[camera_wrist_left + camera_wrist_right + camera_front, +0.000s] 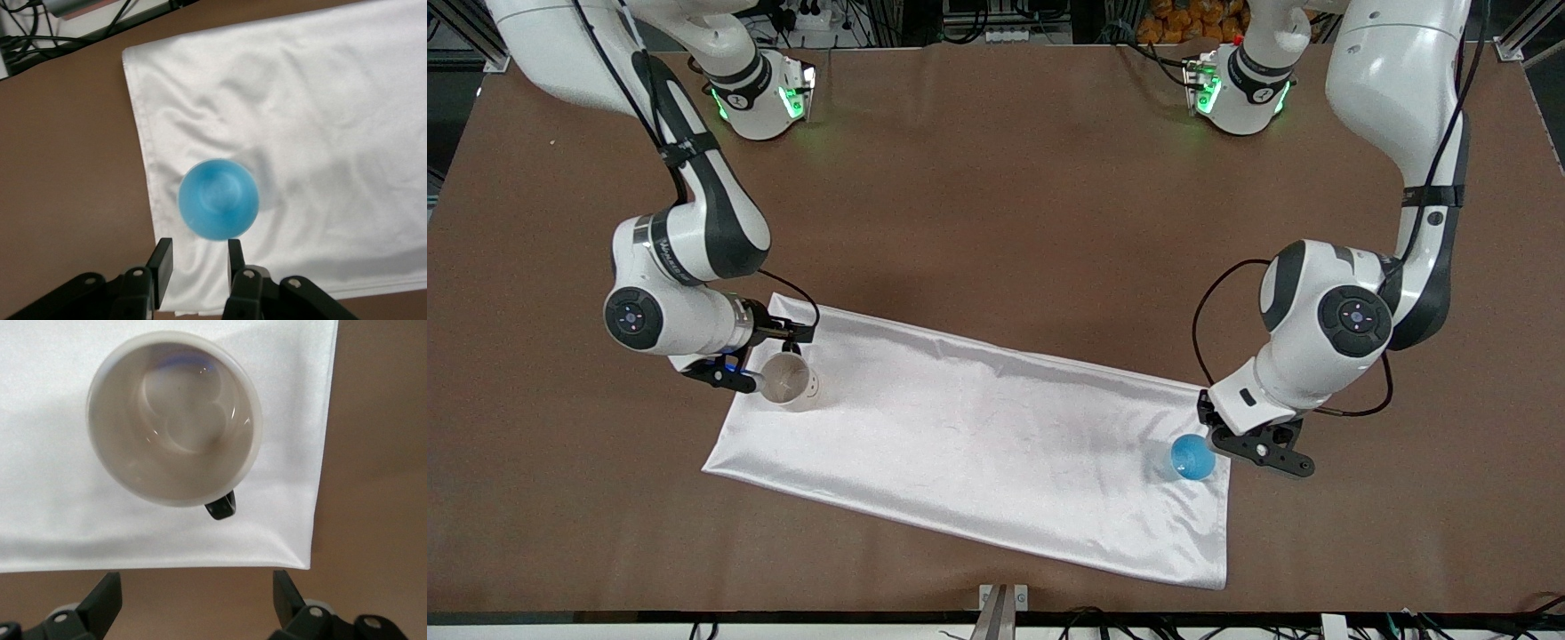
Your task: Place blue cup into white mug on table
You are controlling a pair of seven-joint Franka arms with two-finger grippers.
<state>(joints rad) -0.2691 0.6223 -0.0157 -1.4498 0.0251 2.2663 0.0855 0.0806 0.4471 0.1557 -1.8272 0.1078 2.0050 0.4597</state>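
- The table is a wide, flat, matte brown surface that fills nearly the whole front view.
- A shiny white cloth lies on it at a slant, creased and glossy, its long side running from the right arm's end toward the left arm's end of the table.
- The white mug stands upright on the cloth at the corner toward the right arm's end; in the right wrist view its small dark handle points toward the cloth's edge and the mug holds nothing.
- The blue cup stands on the cloth near the corner toward the left arm's end, nearer to the front camera than the mug and well apart from it.
- The right gripper sits beside the mug over the cloth's edge, its fingers spread wide and holding nothing.
- The left gripper is just beside the blue cup, its fingers set to a narrow gap, clear of the cup and empty.
- Along the table's top edge stand the two arm bases with green lights, with cables and dark frame rails past the table's edge.
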